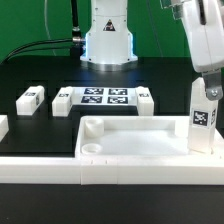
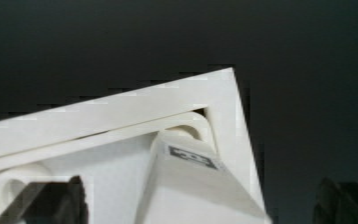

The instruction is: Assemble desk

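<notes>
Desk leg [image 1: 203, 118] stands upright in the tabletop [image 1: 130, 140] corner on the exterior view's right, apparently seated in its socket; end effector [image 2: 197, 203] straddles it, fingers wide, gripping nothing.

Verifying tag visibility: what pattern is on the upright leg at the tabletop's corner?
White leg with a black-and-white square tag; best in the exterior view.

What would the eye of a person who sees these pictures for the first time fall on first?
First comes the white leg, which stands upright in a corner of the tabletop slab at the exterior view's right, with the claw just above it, its jaws open. Next comes the marker board, which lies behind the slab with loose legs on the table beside it.
</notes>
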Controlling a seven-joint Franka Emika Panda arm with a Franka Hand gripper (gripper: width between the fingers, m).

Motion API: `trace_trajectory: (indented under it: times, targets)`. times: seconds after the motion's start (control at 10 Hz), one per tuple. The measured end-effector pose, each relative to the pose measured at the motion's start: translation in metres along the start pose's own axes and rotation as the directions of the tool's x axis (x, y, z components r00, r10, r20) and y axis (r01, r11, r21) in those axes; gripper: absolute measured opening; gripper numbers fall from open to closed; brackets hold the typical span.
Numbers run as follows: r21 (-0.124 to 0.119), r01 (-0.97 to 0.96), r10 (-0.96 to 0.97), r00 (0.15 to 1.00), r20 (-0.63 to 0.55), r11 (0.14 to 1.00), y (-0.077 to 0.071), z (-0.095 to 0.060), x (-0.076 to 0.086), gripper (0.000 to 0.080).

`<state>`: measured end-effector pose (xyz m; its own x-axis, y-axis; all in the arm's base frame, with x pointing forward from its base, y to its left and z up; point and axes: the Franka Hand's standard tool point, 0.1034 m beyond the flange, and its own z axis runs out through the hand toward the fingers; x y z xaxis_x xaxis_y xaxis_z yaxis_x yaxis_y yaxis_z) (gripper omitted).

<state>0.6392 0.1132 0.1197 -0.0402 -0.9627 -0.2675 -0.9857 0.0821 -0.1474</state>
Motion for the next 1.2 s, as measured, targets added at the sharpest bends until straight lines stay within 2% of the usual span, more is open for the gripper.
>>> trace_trajectory:
  times: [0.3, 0.5, 0.6, 0.8, 0.9, 1.0, 1.1, 1.2]
  targets:
    - [-0.061, 0.345, -0.346, 0.938, -0.001, 0.936, 0.0004, -0.0041, 0.0039, 0.0649]
    - [-0.098, 0.549, -0.552, 0.834, -0.001, 0.83, 0.0001, -0.0061, 0.0023, 0.0649]
    - [-0.095, 0.568, -0.571, 0.821, 0.0, 0.818, -0.0002, -0.0059, 0.0033, 0.0649]
    - [-0.096, 0.705, -0.708, 0.706, 0.015, 0.702, -0.0002, -0.006, 0.0042, 0.0649]
    - [-0.099, 0.775, -0.777, 0.629, 0.023, 0.625, 0.0, -0.006, 0.0045, 0.0649]
    - [-0.115, 0.843, -0.847, 0.532, 0.026, 0.526, 0.001, -0.0055, 0.0036, 0.0649]
    - [-0.135, 0.922, -0.928, 0.37, 0.038, 0.362, 0.002, -0.0047, 0.0013, 0.0649]
    - [-0.133, 0.949, -0.954, 0.294, 0.049, 0.286, 0.0019, -0.0049, 0.0023, 0.0649]
